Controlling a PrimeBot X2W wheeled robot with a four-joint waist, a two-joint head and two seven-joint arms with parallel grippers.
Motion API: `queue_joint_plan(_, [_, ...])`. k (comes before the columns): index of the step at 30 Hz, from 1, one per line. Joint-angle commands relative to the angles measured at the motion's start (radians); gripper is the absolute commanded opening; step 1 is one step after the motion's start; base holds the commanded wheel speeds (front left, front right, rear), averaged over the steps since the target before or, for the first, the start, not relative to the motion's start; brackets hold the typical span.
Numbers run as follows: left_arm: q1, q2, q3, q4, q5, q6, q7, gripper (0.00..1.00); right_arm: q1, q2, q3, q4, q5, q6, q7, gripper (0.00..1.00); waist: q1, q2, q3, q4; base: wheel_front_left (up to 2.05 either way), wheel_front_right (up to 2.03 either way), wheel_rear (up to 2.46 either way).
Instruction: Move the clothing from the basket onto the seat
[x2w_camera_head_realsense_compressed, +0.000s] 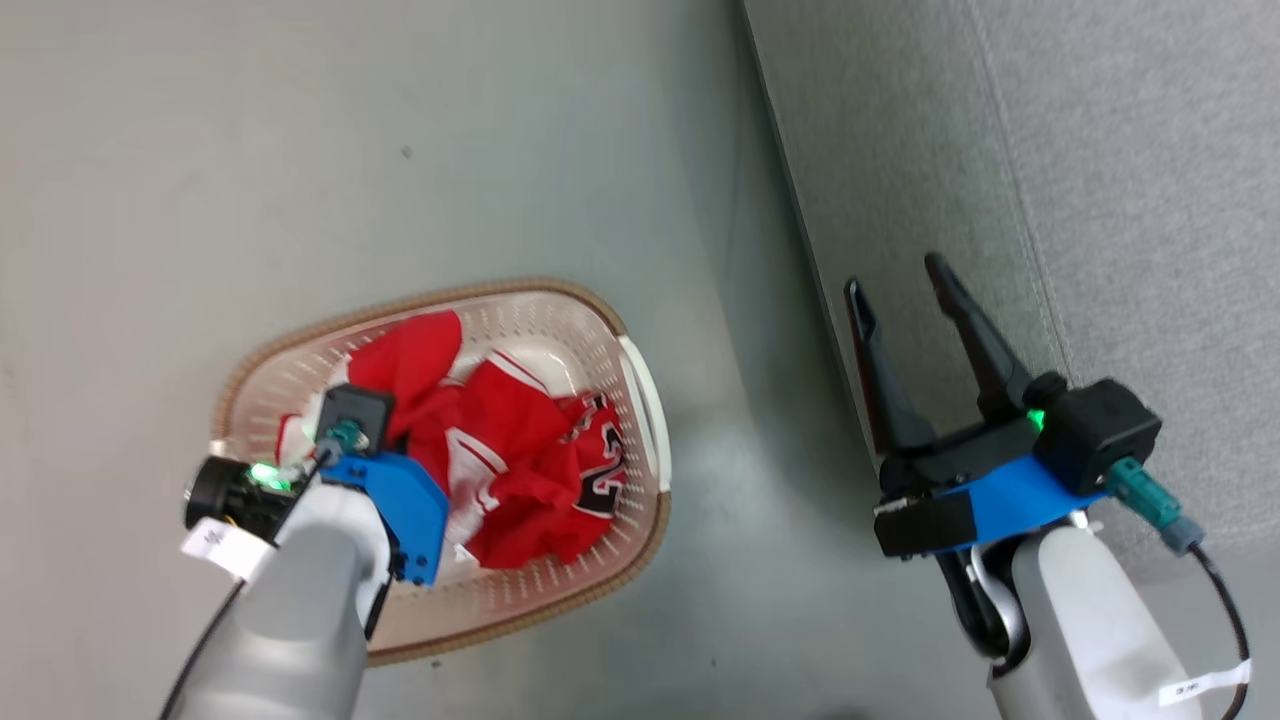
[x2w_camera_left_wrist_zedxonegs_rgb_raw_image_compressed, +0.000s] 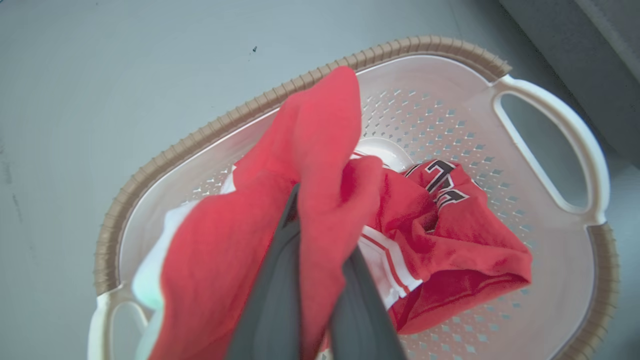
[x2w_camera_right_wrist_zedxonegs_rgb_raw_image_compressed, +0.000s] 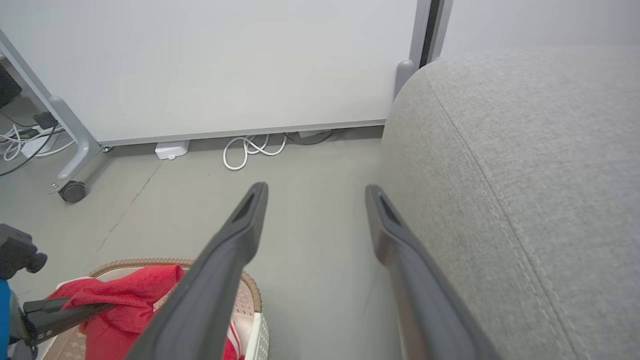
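**We grip the laundry**

The seat (x2w_camera_head_realsense_compressed: 1100, 200) stands just beside the basket (x2w_camera_head_realsense_compressed: 560, 300), a short carry. The clothing (x2w_camera_head_realsense_compressed: 520, 430) lies in the basket, one fold clamped in our closed left gripper (x2w_camera_left_wrist_zedxonegs_rgb_raw_image_compressed: 320, 225) for lifting; our right gripper (x2w_camera_head_realsense_compressed: 895, 275) hangs wide open, empty.

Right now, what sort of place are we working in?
Likely a lab or office mock-up of a living room: a grey sofa and a laundry basket of red clothes sit on bare grey floor, with a wheeled white partition and loose cables behind.
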Motion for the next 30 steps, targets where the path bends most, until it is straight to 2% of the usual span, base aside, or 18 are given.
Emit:
queue_joint_plan(1, [0.033,-0.014,-0.011,0.006,-0.009,-0.013,-0.017,0.0,0.032,-0.004,-0.001,0.025,-0.016,0.0,-0.004,1.0,0.0,0.0,-0.136,0.064,0.0,0.0,0.0])
queue_joint_plan(8, [0.097,-0.049,-0.044,-0.003,-0.037,-0.04,-0.043,0.0,0.081,-0.004,-0.022,0.076,-0.048,0.0,-0.004,1.0,0.0,0.0,-0.32,0.116,0.0,0.0,0.0])
queue_joint_plan(16, [0.152,-0.061,-0.102,-0.05,-0.098,-0.05,-0.049,0.0,0.144,-0.004,-0.029,0.123,-0.055,0.0,-0.004,1.0,0.0,0.0,-0.463,0.146,0.0,0.0,0.0])
queue_joint_plan(25, [0.171,-0.061,-0.274,-0.29,-0.303,-0.048,0.015,0.0,0.218,-0.004,-0.008,0.132,-0.043,0.0,0.021,1.0,0.0,0.0,-0.58,0.163,0.0,0.0,0.0])
queue_joint_plan(30, [0.122,-0.061,-0.335,-0.387,-0.354,-0.048,0.046,0.0,0.237,-0.004,0.003,0.117,-0.04,0.0,0.035,1.0,0.0,0.0,-0.599,0.167,0.0,0.0,0.0])
